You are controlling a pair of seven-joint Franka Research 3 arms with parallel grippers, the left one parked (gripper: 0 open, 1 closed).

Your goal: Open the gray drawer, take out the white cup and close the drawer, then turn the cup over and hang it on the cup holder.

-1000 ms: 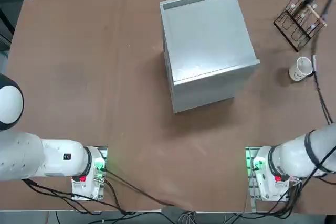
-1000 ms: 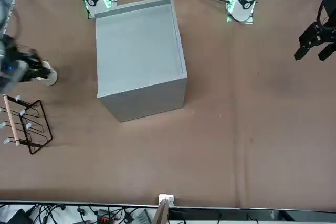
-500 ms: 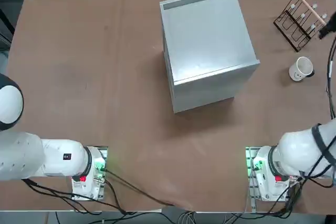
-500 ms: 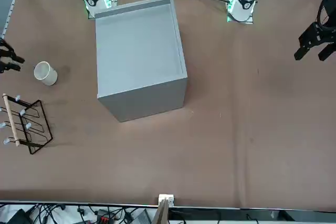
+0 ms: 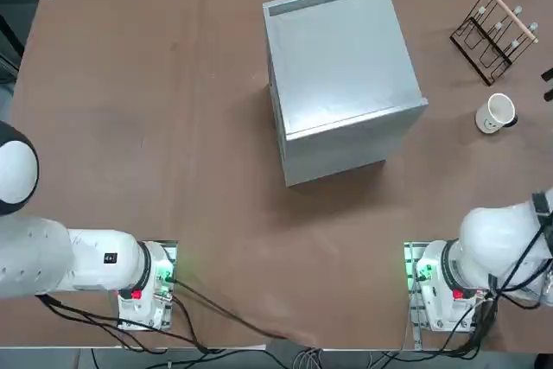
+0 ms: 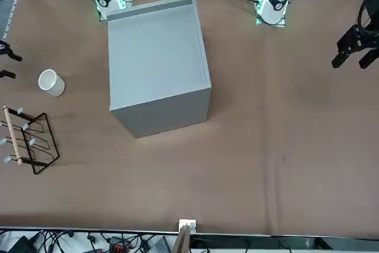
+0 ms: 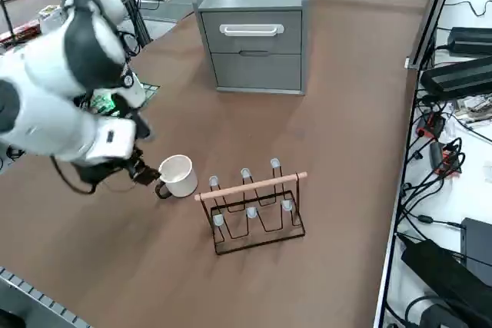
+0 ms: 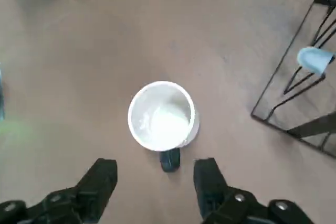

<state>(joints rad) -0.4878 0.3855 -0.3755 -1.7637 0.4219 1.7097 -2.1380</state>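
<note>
Facing the cup (image 8: 163, 115) with my right gripper (image 8: 155, 180) spread open and empty, I see its dark handle (image 8: 170, 159) pointing straight back at the gap between my fingers. Going left to right from the cup: the cup stands upright on the table (image 7: 338, 113), mouth up, and the cup holder (image 7: 256, 209) sits just beside it. My next grasp depends on that handle line.

The white cup (image 5: 497, 112) stands upright on the table (image 5: 173, 127) beside the cup holder (image 5: 494, 30).
</note>
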